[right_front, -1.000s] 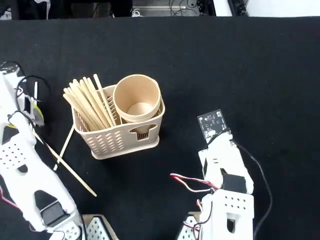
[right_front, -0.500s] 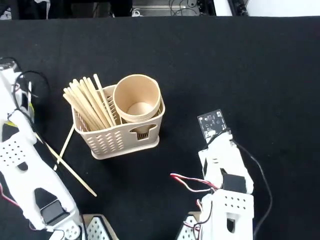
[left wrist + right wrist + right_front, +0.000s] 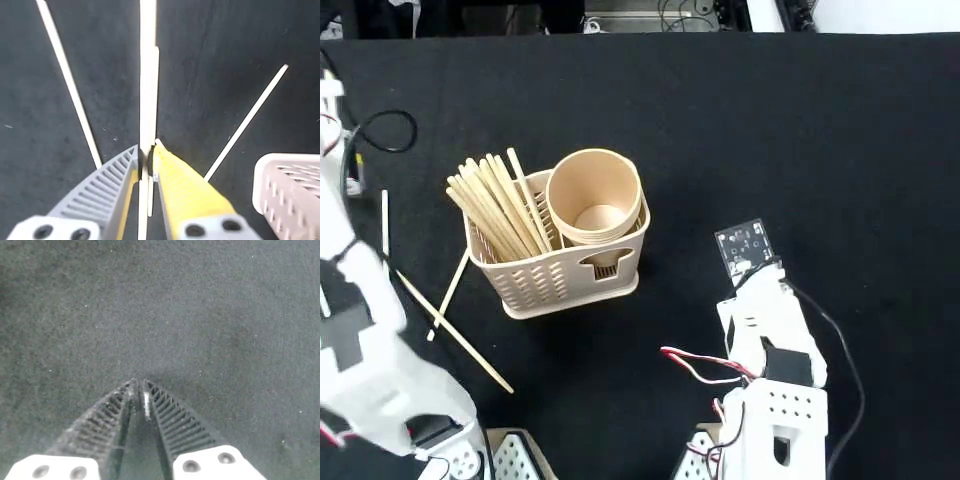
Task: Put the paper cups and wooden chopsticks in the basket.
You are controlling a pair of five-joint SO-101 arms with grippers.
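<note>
1. High view: the basket stands on the black table, left of centre.
2. The paper cups sit nested and upright in the basket's right part. A bundle of chopsticks leans in its left part, tips toward the far left.
3. At least 3 sticks lie on the table left of the basket: a long loose chopstick and a short loose chopstick, crossing each other, and another farther left.
4. The left arm stands at the table's left edge. The held chopstick shows beside it, pointing far, well apart from the basket.
5. The right arm is at the near side, right of the basket.
6. Left wrist view: the left gripper has its jaws pinched narrow on the held chopstick (whether 1 stick or a joined pair cannot be told). Loose sticks lie either side of it and a basket corner is near.
7. Right wrist view: the right gripper has its jaws pressed together, holding nothing, over bare black table.
</note>
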